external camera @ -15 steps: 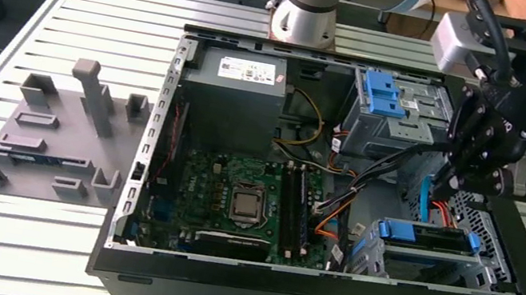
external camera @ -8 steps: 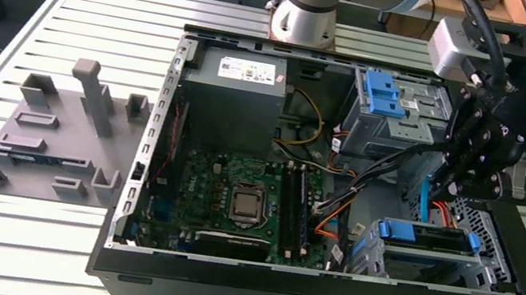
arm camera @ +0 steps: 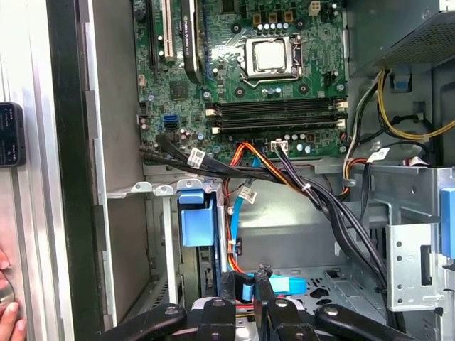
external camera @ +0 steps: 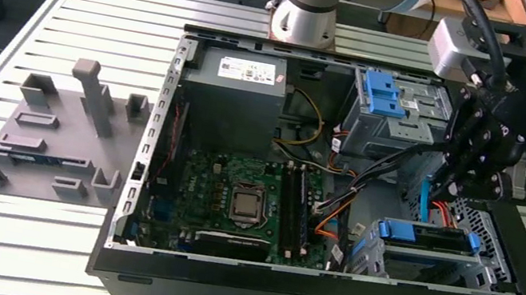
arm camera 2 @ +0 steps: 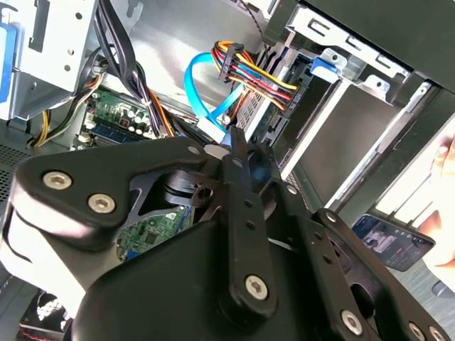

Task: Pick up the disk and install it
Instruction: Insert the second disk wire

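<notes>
The disk [external camera: 418, 238], a drive in a bright blue frame, sits slotted in the metal cage at the front corner of the open computer case, on the exterior view's right. Its blue frame end [arm camera: 195, 222] also faces the first wrist view. My gripper [external camera: 449, 187] hangs inside the case just above that cage. Its black fingers [arm camera: 229, 288] are partly open at the end of a light blue data cable [arm camera: 245, 290]. That blue cable [arm camera 2: 195, 92] curves up from the fingertips in the second wrist view.
Bundles of black, orange and yellow wires [arm camera: 284, 177] cross the case beside the cage. A grey power supply box [external camera: 240, 95] and a second blue-fronted bay [external camera: 386, 96] stand at the back. A person's hand [arm camera: 6, 312] and a phone [arm camera 2: 389, 240] lie outside the case wall. A grey fixture [external camera: 59, 136] sits on the table.
</notes>
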You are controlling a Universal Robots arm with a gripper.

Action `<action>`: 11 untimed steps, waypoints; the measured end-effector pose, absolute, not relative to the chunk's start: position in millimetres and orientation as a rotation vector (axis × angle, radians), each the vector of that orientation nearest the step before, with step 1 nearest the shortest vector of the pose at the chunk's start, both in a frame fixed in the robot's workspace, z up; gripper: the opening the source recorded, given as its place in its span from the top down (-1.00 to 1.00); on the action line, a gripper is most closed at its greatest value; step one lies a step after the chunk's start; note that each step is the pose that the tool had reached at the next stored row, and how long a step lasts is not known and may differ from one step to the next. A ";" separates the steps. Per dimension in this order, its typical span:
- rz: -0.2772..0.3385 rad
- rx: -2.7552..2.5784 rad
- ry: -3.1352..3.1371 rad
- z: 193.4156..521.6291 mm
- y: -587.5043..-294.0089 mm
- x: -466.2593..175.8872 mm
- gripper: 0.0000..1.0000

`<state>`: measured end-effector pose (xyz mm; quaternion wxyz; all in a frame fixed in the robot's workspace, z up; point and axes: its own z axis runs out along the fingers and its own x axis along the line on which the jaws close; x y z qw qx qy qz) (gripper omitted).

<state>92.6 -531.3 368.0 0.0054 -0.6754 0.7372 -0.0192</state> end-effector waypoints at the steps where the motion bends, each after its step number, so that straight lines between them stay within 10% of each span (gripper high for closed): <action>1: -0.060 -2.114 2.308 368.2 -531.3 91.9 0.50; 11: -0.061 -2.114 2.308 372.6 -531.3 89.1 0.50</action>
